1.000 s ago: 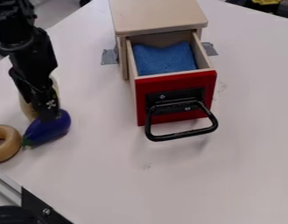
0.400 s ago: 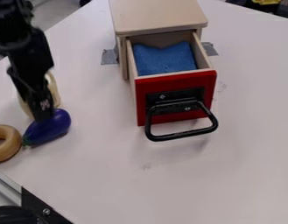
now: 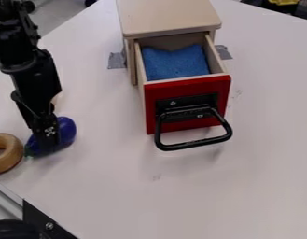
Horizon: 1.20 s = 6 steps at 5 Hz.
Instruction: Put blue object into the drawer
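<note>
We see the black arm (image 3: 21,58) coming in from the upper left, with its gripper (image 3: 48,144) hanging down over the deep blue toy eggplant (image 3: 67,131) at the left of the table (image 3: 180,200). The gripper hides part of the eggplant from us, and we cannot tell whether it is open, closed or gripping it. The eggplant lies on the table, outside the drawer (image 3: 221,85), its green end pointing towards the tan ring (image 3: 13,156) right next to it; whether those two touch, we cannot tell. Behind the gripper we catch a bit of a pale thing (image 3: 58,99), mostly hidden. The drawer stands pulled out of the small wooden cabinet (image 3: 169,17), and in it we see a soft-looking blue piece (image 3: 175,64) with an uneven back edge. On the drawer's red front we find a black handle (image 3: 194,145) that sticks out over the table. Grey tape (image 3: 117,60) shows on the table on both sides of the cabinet. Down in the lower left corner we see a metal rail (image 3: 7,198) running along the table's edge to a black bracket (image 3: 38,218)
</note>
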Available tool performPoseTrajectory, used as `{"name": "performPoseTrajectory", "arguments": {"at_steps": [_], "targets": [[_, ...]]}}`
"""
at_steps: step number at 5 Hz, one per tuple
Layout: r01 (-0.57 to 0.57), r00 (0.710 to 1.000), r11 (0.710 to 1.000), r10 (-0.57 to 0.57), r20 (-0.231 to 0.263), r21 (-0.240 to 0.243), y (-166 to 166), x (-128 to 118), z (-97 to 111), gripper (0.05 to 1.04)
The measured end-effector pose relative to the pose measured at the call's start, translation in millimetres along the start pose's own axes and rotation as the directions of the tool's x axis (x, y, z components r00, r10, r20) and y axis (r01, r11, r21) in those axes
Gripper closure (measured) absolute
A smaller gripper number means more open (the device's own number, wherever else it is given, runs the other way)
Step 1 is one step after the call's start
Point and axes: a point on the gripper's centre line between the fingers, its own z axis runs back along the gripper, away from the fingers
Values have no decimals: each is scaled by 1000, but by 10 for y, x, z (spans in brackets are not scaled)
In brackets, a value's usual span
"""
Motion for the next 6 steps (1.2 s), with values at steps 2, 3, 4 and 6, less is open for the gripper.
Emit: {"name": "performPoseTrajectory", "arguments": {"at_steps": [2, 3, 4, 6], "targets": [[26, 1000, 999, -26, 2, 34, -26, 2, -73, 85], [15, 1000, 999, -14, -11, 31, -21, 17, -165, 85], [3, 1000, 999, -3, -14, 37, -5, 35, -195, 85], [-25, 1000, 998, 24, 12, 54, 86, 101, -171, 348]]}}
